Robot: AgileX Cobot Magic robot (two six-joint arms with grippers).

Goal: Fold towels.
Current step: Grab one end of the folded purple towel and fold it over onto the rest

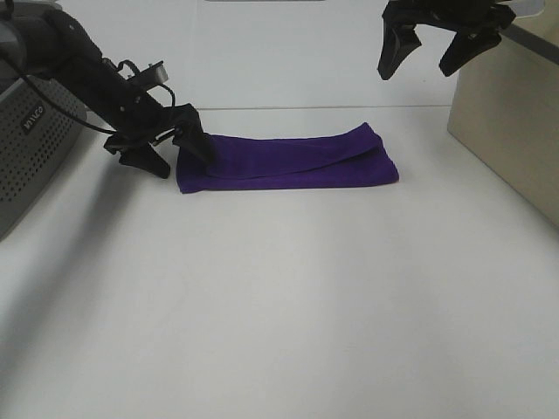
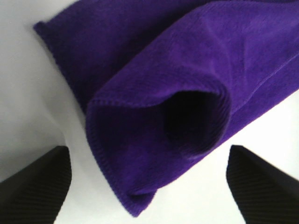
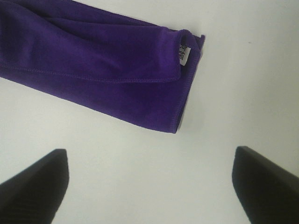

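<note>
A purple towel (image 1: 288,161) lies folded into a long strip on the white table (image 1: 279,314). My left gripper (image 1: 170,153) is low at the strip's left end, open, with one finger on each side of the end. In the left wrist view (image 2: 149,186) the towel's (image 2: 177,60) folded end curls up between the spread fingers (image 2: 35,186) and is not pinched. My right gripper (image 1: 426,57) is open and empty, held high above the strip's right end. The right wrist view (image 3: 149,186) shows that end (image 3: 93,70) from above, with a white label (image 3: 183,53).
A grey perforated machine case (image 1: 31,140) stands at the left edge of the table. A beige box (image 1: 507,122) stands at the right edge. Bare table runs in front of the towel.
</note>
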